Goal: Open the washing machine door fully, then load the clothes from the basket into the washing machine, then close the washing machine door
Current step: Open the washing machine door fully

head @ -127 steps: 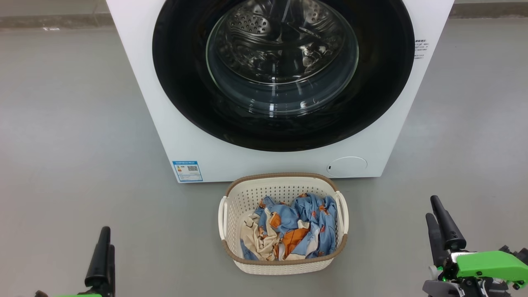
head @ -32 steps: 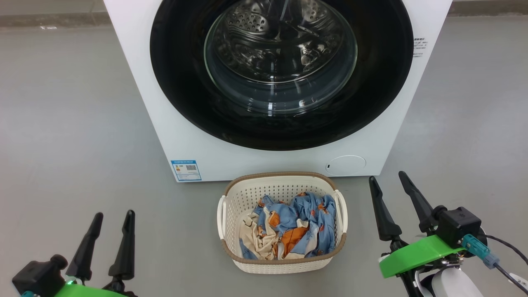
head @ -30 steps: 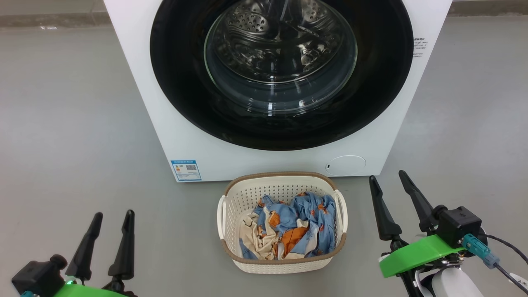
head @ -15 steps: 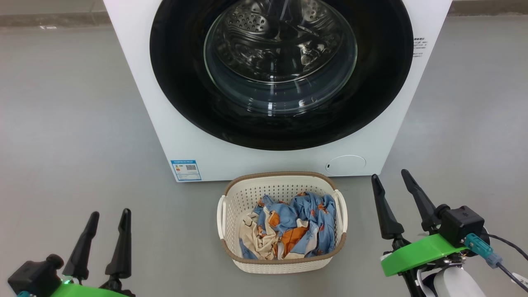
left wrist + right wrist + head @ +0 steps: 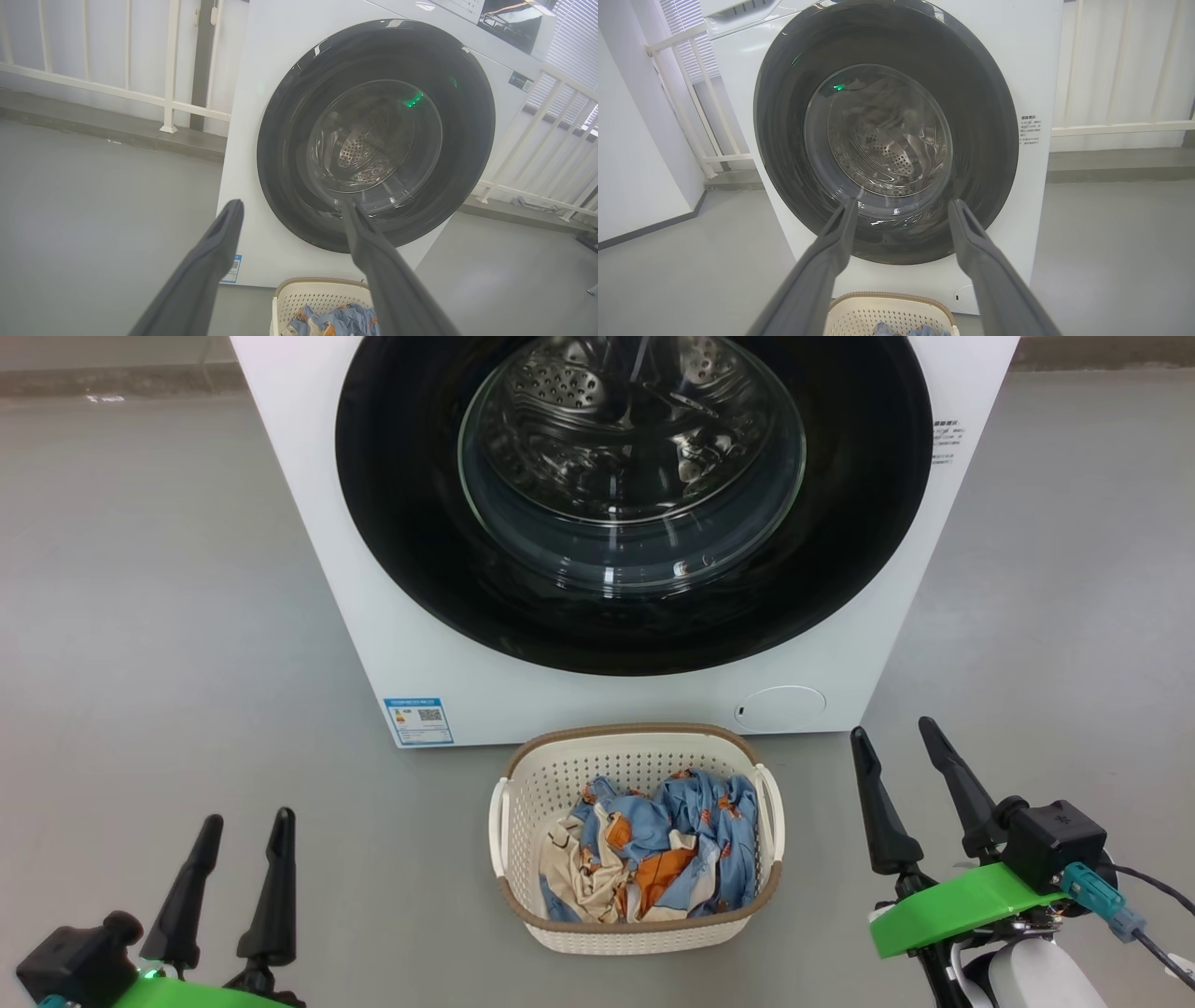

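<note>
1 grey floor carries everything. At 12 o'clock in the head view stands the white washer, its front facing the robot. The door takes up most of that front: a wide glossy black rim around a bulging clear glass bowl, lying flush and shut. Through the glass the perforated steel drum shows. Behind the washer, in both wrist views, runs a white railing.

The basket sits on the floor at 6 o'clock from the door, close before the washer's foot; whether they touch I cannot tell. It is cream, with perforated walls, a brown rim and 2 side handles. The clothes lie crumpled inside it, below the rim: light blue fabric with orange-brown prints toward 1 o'clock, a cream piece at 8 o'clock, an orange piece near the middle.

The right gripper hangs over the floor at 3 o'clock from the basket, near it but not touching, its 2 dark fingers wide apart with nothing between them. The left gripper is at 9 o'clock, farther off, likewise spread wide and empty. Both point toward 12 o'clock.

A round white flap sits at 5 o'clock below the door, a blue label at 7 o'clock.
</note>
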